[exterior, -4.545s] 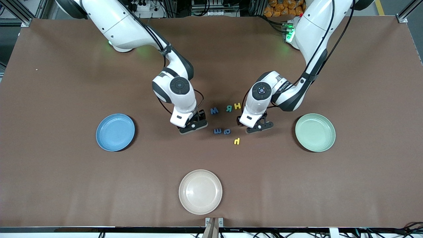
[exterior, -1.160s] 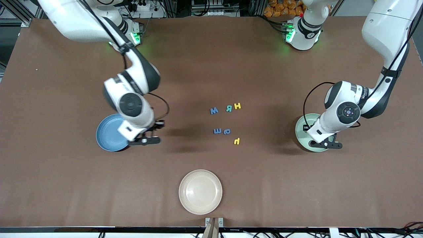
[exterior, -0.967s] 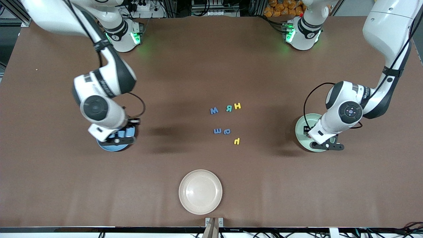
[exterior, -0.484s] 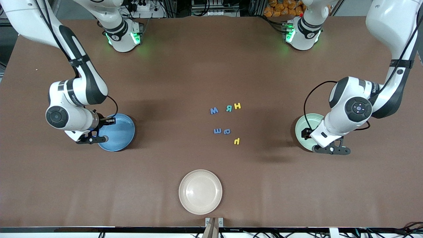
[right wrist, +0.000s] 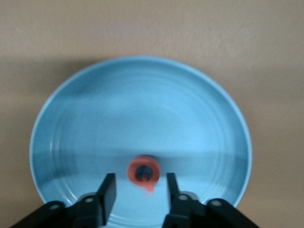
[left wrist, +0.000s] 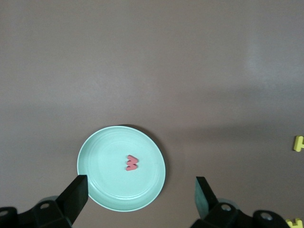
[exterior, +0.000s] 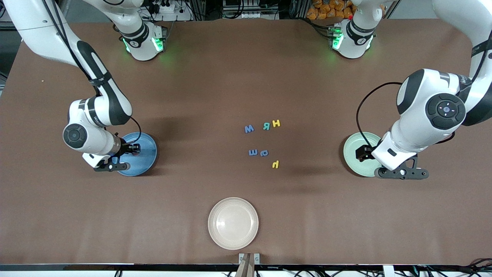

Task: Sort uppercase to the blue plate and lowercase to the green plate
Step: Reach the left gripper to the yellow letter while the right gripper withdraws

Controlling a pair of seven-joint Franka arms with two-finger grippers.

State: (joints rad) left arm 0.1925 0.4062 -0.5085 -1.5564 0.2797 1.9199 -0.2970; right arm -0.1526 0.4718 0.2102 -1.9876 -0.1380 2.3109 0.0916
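Observation:
My left gripper (left wrist: 140, 199) hangs wide open over the green plate (left wrist: 102, 187), and the red lowercase w (left wrist: 132, 163) lies flat on that plate, clear of the fingers. My right gripper (right wrist: 139, 190) is open just above the blue plate (right wrist: 85, 118), with the red uppercase Q (right wrist: 143, 172) on the plate just past its fingertips. Mid-table lie the blue W (exterior: 249, 129), teal R (exterior: 266, 126) and yellow H (exterior: 276, 123). Nearer the front camera lie the blue m (exterior: 253, 152), the blue g-like letter (exterior: 264, 153) and the yellow h (exterior: 275, 164).
A beige plate (exterior: 233, 223) sits near the table's front edge, with nothing on it. The blue plate (exterior: 146, 156) lies toward the right arm's end and the green plate (exterior: 355, 154) toward the left arm's end, with bare brown table between them and the letters.
The right arm swung over the blue plate and its fingers parted, leaving the red Q on it. The left gripper opened wide and rose above the green plate.

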